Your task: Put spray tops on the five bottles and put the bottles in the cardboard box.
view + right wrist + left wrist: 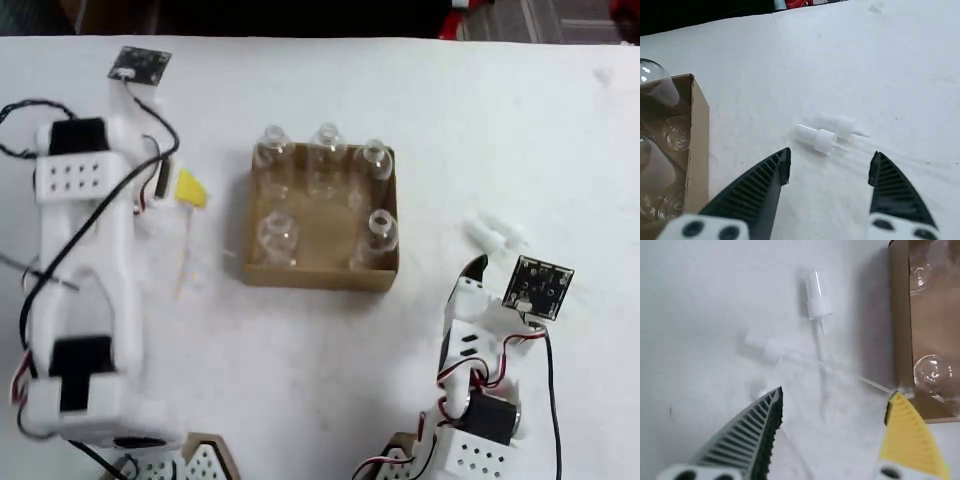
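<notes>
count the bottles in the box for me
5 bottles, all standing in the cardboard box: far row left, middle, right; near row left, right. None looks hidden.

So the cardboard box [315, 275] is seen sitting open-topped around mid-table, shallow and brown. Five bottles are stood upright inside it, all clear with their necks bare: three are lined along the far wall [326, 145] and two are set in the near corners [277, 238], with a gap left between those two. The spray tops are found outside the box, lying flat. Two white ones [826, 140] are laid just beside each other, off to the right of the box. Two more [817, 297] are left on the other side of it, close to its wall, each with a long thin dip tube; the tubes look crossed, though that part is blurry.
</notes>
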